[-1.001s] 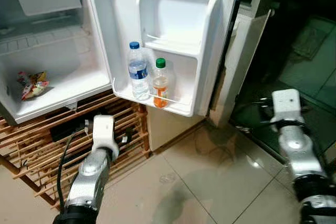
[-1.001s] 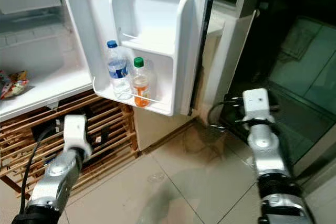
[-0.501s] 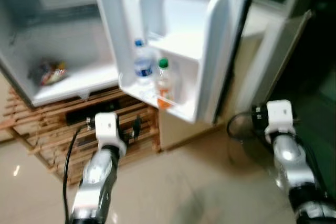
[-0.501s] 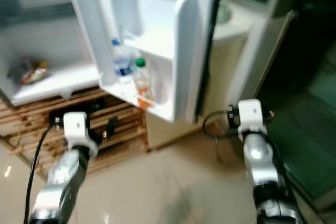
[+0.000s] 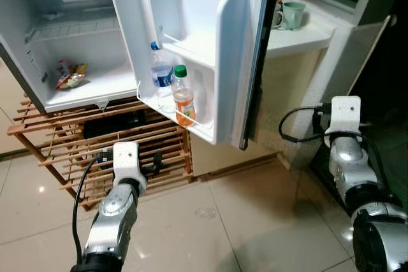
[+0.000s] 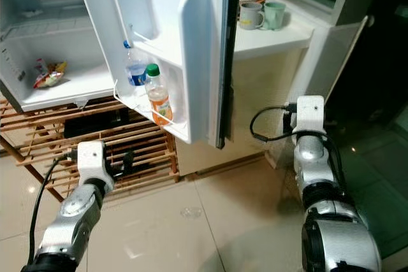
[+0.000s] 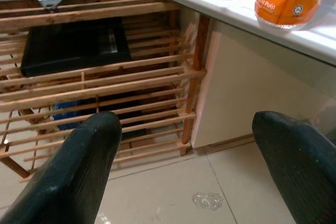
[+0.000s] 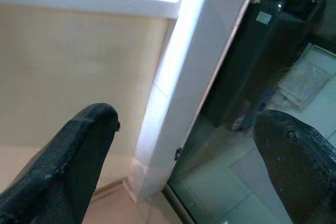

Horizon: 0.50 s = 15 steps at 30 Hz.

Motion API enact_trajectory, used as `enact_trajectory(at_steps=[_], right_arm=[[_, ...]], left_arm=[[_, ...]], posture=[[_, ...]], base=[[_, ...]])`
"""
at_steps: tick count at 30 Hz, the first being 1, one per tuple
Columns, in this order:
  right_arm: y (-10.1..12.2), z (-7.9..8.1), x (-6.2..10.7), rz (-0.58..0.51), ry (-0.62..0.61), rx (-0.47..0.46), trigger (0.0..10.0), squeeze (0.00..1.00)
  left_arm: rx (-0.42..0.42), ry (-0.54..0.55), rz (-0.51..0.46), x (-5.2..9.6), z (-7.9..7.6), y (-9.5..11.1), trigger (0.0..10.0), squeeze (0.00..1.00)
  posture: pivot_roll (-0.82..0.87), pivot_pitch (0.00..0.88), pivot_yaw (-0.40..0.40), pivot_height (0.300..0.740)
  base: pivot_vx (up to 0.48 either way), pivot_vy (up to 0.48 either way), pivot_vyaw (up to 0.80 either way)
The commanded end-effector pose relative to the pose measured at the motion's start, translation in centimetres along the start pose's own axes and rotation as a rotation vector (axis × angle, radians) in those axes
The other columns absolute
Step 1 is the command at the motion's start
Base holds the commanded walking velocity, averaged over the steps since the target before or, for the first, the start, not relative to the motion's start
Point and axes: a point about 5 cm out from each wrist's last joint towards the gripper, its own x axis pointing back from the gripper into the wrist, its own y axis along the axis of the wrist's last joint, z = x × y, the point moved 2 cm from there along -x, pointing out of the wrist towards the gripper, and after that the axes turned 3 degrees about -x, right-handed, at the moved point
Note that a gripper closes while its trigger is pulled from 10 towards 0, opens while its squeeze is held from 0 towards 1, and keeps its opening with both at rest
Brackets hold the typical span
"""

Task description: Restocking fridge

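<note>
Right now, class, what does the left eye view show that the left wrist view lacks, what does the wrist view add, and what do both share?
The left eye view adds the snack packet inside the fridge and the mugs on the counter. The left wrist view adds a close look at the left gripper's open fingers and a blue thing low in the rack. Both share the orange bottle, the water bottle, the rack and the black box.

Both arms are silver metal with rounded, jointed segments, each ending in a white boxy wrist block. A black cable loops from the left arm [image 5: 111, 211] and another from the right arm [image 5: 349, 164]. The left gripper [image 7: 184, 166] and right gripper [image 8: 184, 166] have thick, matte black fingers with rounded tips.
</note>
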Motion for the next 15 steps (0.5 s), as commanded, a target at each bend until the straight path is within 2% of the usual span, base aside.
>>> enact_trajectory(at_steps=[1, 3, 4, 5, 8, 11, 12, 14, 15], right_arm=[[0.3, 0.9, -0.2, 0.034, 0.013, -0.038, 10.0, 0.00], [0.6, 1.3, -0.3, 0.039, 0.020, -0.054, 10.0, 0.00], [1.3, 2.0, -0.5, 0.036, 0.043, -0.076, 10.0, 0.00], [1.3, 2.0, -0.5, 0.036, 0.043, -0.076, 10.0, 0.00], [2.4, 3.6, -0.6, 0.011, 0.109, -0.093, 10.0, 0.00], [2.8, 4.5, -0.5, 0.002, 0.147, -0.105, 10.0, 0.00], [3.1, 5.2, -0.4, -0.010, 0.183, -0.114, 10.0, 0.00], [4.2, 7.3, 0.2, -0.077, 0.282, -0.171, 10.0, 0.00], [4.2, 7.3, 0.2, -0.077, 0.282, -0.171, 10.0, 0.00]], left_arm=[[-0.013, -0.001, 0.031, -0.1, 0.4, -0.4, 10.0, 0.00], [-0.026, -0.007, 0.063, 0.0, 0.5, -1.0, 10.0, 0.00], [-0.040, 0.001, 0.136, 0.1, 1.0, -2.4, 10.0, 0.00], [-0.040, 0.001, 0.136, 0.1, 1.0, -2.4, 10.0, 0.00], [-0.012, 0.036, 0.217, 0.3, 2.2, -4.1, 10.0, 0.00], [-0.002, 0.039, 0.237, 0.4, 2.4, -4.4, 10.0, 0.00], [0.012, 0.019, 0.232, 0.5, 2.3, -4.4, 10.0, 0.00], [0.007, -0.169, 0.270, 1.1, 0.2, -5.4, 10.0, 0.00], [0.007, -0.169, 0.270, 1.1, 0.2, -5.4, 10.0, 0.00]], posture=[[-0.11, 0.000, 0.019, 0.740], [-0.11, 0.000, 0.017, 0.740], [-0.10, 0.000, 0.015, 0.740], [-0.10, 0.000, 0.015, 0.740], [-0.10, 0.000, 0.008, 0.740], [-0.10, 0.000, 0.008, 0.740], [-0.10, 0.000, 0.006, 0.740], [-0.10, 0.000, 0.013, 0.740], [-0.10, 0.000, 0.013, 0.740]], base=[[0.000, 0.000, 0.00], [0.000, 0.000, 0.00], [0.000, 0.000, 0.00], [0.000, 0.000, 0.00], [0.000, 0.000, 0.00], [0.000, 0.000, 0.00], [0.000, 0.000, 0.00], [0.000, 0.000, 0.00], [0.000, 0.000, 0.00]])
